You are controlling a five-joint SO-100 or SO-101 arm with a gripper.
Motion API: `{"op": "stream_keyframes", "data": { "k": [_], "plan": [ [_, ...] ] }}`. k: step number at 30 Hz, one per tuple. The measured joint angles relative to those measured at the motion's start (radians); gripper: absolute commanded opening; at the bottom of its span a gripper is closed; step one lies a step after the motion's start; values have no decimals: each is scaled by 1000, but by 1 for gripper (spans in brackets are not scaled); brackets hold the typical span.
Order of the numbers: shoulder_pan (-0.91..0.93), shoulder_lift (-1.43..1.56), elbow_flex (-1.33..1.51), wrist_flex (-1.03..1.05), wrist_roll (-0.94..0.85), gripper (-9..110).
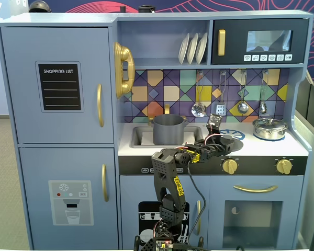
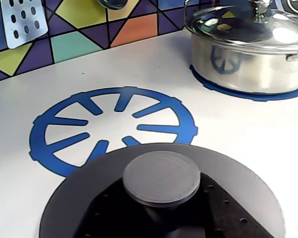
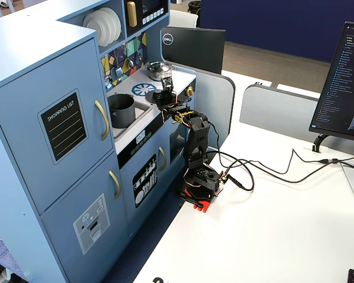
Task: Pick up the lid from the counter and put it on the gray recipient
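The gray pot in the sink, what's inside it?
The gray pot stands open in the sink, its lid held in my gripper. Both fixed views show only its rim and outer wall, so the inside is hidden.

I see the toy kitchen (image 1: 157, 130) head-on from one fixed camera, and from high at its side in the other. My wrist camera sits close above the counter (image 2: 114, 74) — all three share the stovetop.
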Motion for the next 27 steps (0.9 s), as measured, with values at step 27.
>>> {"op": "stream_keyframes", "data": {
  "k": [27],
  "plan": [
    [-186, 161, -357, 330, 18, 0]
  ]
}}
